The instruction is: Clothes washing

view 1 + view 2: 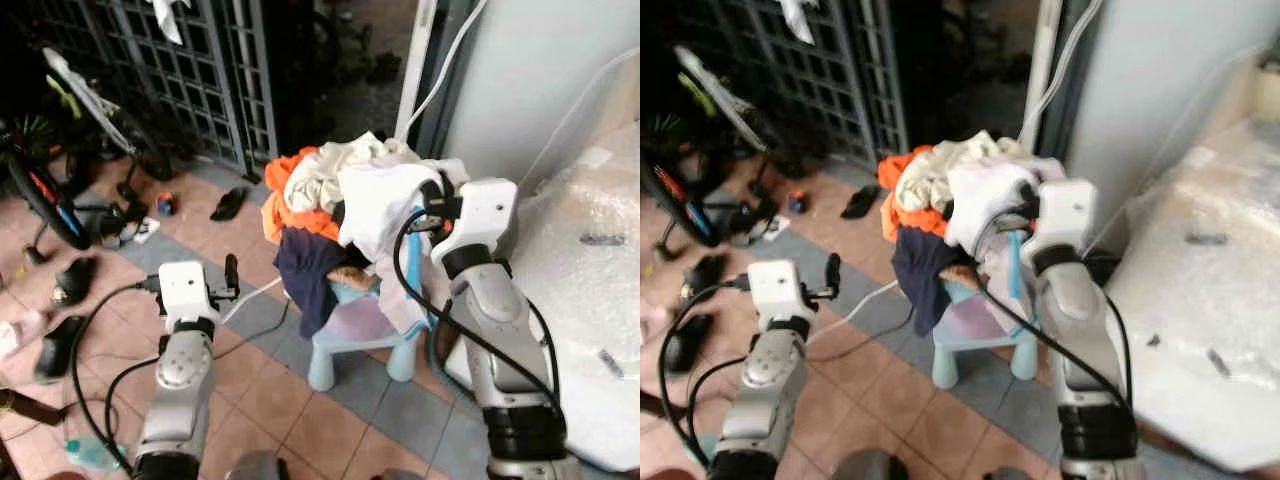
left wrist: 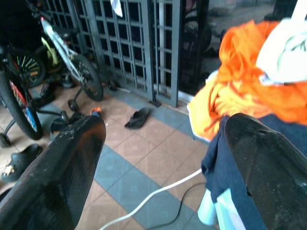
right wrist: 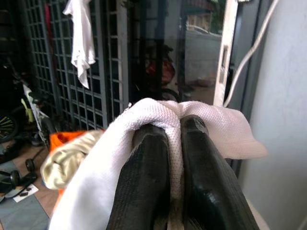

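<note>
White cloth (image 3: 144, 139) is pinched inside the right gripper (image 3: 175, 143), draped over it.

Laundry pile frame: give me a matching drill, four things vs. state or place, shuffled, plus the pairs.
Things:
1. white cloth
2. left pincer
3. orange garment
4. sandal

States or places:
A. open, holding nothing
B. lying on the tiled floor by the gate
C. pinched between the right pincer's fingers
D. on the pile atop the blue stool

Pairs: 1-C, 2-A, 3-D, 4-B
</note>
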